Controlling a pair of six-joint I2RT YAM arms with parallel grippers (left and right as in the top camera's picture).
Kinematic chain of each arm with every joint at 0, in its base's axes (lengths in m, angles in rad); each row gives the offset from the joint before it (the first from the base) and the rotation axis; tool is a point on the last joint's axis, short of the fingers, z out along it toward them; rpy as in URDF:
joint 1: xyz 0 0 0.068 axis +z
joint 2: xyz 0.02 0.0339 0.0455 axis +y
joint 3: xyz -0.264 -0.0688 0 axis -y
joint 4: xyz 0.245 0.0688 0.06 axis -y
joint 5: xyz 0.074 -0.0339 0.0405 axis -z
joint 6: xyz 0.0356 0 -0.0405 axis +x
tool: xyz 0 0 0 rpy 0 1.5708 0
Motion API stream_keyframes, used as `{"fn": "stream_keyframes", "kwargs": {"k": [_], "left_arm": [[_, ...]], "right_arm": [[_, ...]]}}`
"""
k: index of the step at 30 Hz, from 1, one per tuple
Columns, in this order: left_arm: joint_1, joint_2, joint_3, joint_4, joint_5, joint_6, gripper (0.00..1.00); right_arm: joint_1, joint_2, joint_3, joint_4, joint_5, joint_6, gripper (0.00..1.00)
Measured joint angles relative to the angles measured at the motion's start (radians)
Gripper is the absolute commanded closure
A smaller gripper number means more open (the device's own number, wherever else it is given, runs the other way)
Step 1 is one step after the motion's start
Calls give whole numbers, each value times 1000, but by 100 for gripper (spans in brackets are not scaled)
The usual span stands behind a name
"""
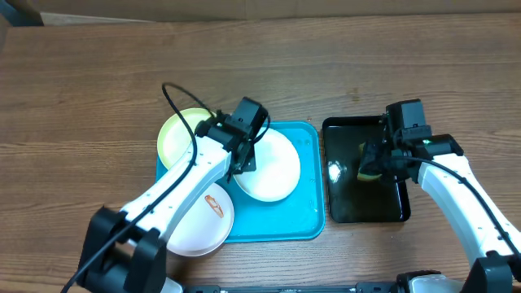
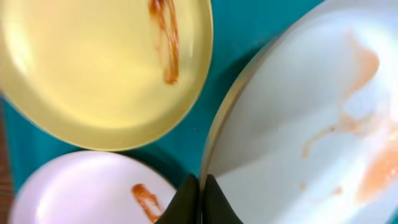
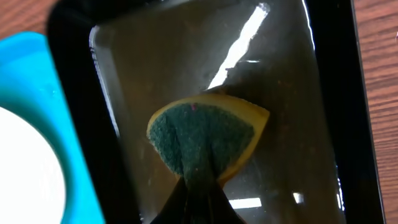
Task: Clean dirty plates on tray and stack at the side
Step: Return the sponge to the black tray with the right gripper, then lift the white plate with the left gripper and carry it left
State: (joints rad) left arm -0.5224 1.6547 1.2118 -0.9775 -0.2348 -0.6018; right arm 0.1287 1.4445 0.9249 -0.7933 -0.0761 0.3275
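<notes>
The turquoise tray (image 1: 303, 213) holds three plates. My left gripper (image 1: 242, 165) is shut on the left rim of a smeared white plate (image 1: 273, 167) and holds it tilted; the plate fills the right of the left wrist view (image 2: 311, 112), with the jaws (image 2: 202, 193) pinching its edge. A lime-green plate (image 1: 175, 134) with a red-brown smear lies at the tray's back left and shows in the left wrist view (image 2: 93, 74). A second white plate (image 1: 203, 224) with a smear lies at the front left. My right gripper (image 3: 199, 193) is shut on a yellow-green sponge (image 3: 205, 137) over the black tray.
A smaller black tray (image 1: 346, 203) with a wet, shiny floor stands to the right of the turquoise tray; the right wrist view shows its rim (image 3: 71, 124). Bare wooden table (image 1: 98, 73) surrounds both trays.
</notes>
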Motion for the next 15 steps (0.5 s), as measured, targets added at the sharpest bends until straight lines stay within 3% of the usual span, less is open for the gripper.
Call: {"fn": "stream_keyframes", "kwargs": {"k": [5,11,14,15], "left_arm": [[-96,-34,98,-97,-191,3,96],[-222,-36,158,-171,-425,3,96],[-285,-36,171,-190,-536,6,96],[-309,-36,172,-196,-579,6,96]], "right_arm": [[0,40,-30,16,61,20,95],[0,72,-43,24,95,35,79],[0,72,-43,25,102,39,63],[0,72,-43,26,103,36,49]]}}
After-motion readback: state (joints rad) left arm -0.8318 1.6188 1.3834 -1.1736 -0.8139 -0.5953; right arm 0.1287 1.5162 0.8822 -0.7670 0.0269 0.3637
